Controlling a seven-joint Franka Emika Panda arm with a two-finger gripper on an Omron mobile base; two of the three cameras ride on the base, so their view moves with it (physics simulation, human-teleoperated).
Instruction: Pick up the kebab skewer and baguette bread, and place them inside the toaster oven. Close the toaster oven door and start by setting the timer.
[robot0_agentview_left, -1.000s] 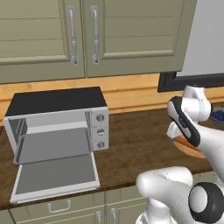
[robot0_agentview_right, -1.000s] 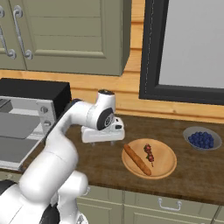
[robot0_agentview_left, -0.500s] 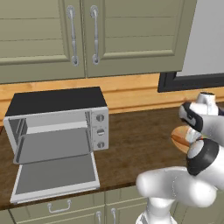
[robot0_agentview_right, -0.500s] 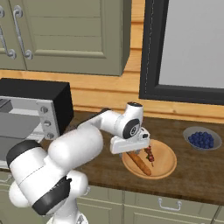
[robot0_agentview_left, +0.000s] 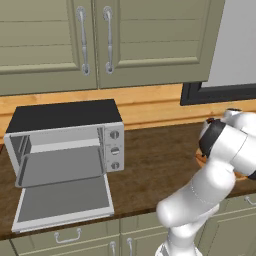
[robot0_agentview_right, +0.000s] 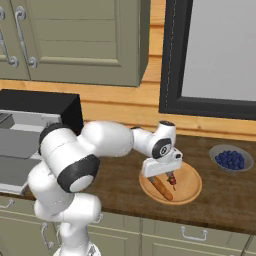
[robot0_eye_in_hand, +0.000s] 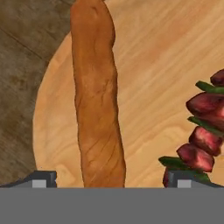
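While the gripper (robot0_eye_in_hand: 109, 179) hangs low over the round wooden plate (robot0_eye_in_hand: 144, 65), its two dark fingertips (robot0_eye_in_hand: 41, 178) stand wide apart in the hand view, one at each lower corner, released and grasping nothing. The baguette bread (robot0_eye_in_hand: 97, 96) runs between them, lying flat on the plate and stretching away toward the far rim. The right fingertip sits just against the near end of the kebab skewer (robot0_eye_in_hand: 203, 131), whose dark red chunks and thin green pieces lie beside the loaf, apart from it; whether the tip actually touches the skewer is hard to tell from so close.

From the right base view the gripper (robot0_agentview_right: 161, 174) points down over the plate (robot0_agentview_right: 192, 189), with the baguette (robot0_agentview_right: 161, 187) lying slantwise under it and the skewer (robot0_agentview_right: 172, 180) just to its right. A small bowl of blueberries (robot0_agentview_right: 229, 159) stands farther right on the wooden counter (robot0_agentview_right: 120, 180), well apart from the plate.

Far to the left, the toaster oven (robot0_agentview_left: 65, 137) stands on the counter with its grey interior showing. The toaster oven door (robot0_agentview_left: 64, 200) is dropped flat toward the counter's front edge, and the three knobs (robot0_agentview_left: 114, 149) run down the right side. Green cabinets (robot0_agentview_left: 95, 40) hang above.
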